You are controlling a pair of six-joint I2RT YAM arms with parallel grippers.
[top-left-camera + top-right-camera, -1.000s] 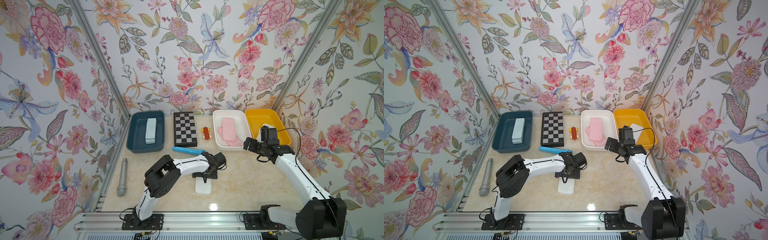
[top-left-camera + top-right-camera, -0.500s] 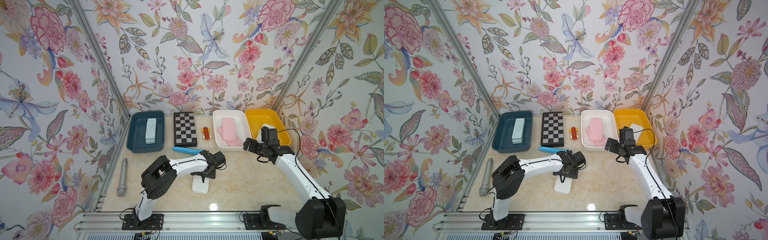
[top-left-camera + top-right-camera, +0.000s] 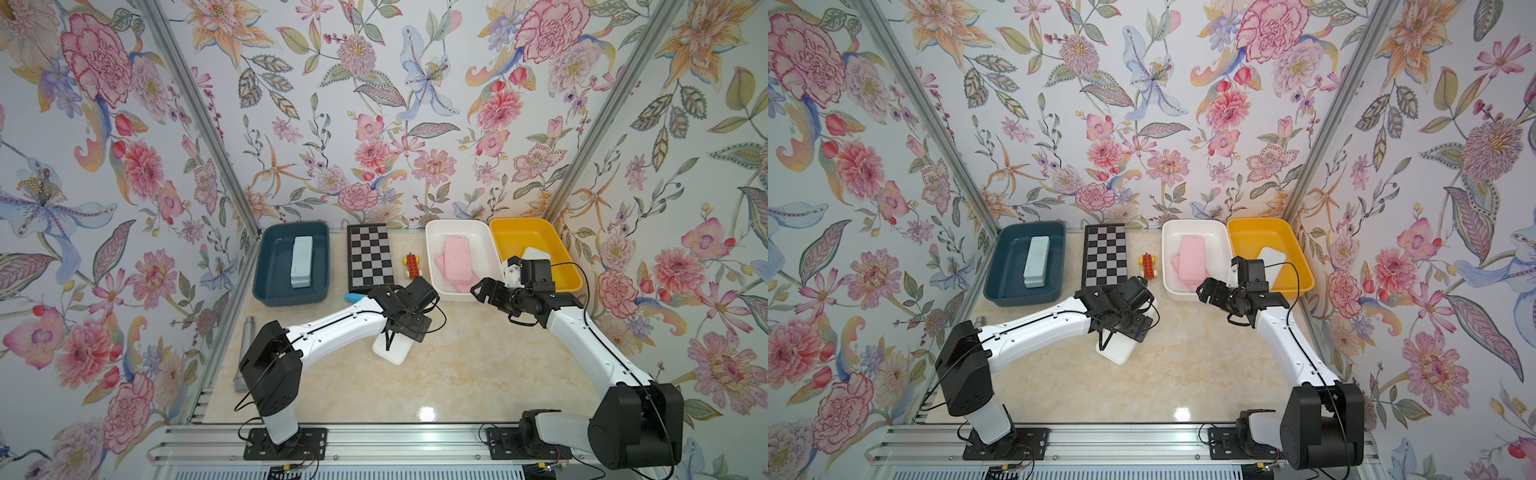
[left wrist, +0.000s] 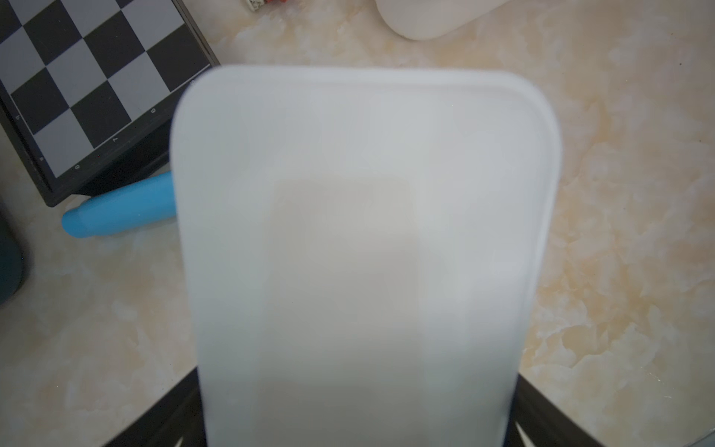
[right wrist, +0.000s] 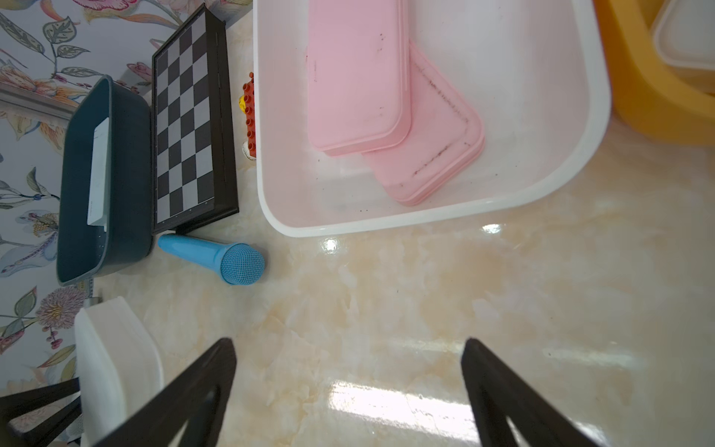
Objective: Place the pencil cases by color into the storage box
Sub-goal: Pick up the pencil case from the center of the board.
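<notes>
White pencil case between left tool fingers

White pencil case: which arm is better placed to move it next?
Left. The left end effector holds the white pencil case; the right end effector hangs open and empty.

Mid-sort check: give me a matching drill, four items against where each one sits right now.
Items:
1. pink pencil cases
2. light blue pencil case
3. white pencil case nearest the robot's base
4. blue toy microphone

Places:
A. in the dark blue tray
B. between the left gripper's jaws
C. on the tabletop by the checkerboard
D. in the white tray

Pairs: 1-D, 2-A, 3-B, 4-C
</notes>
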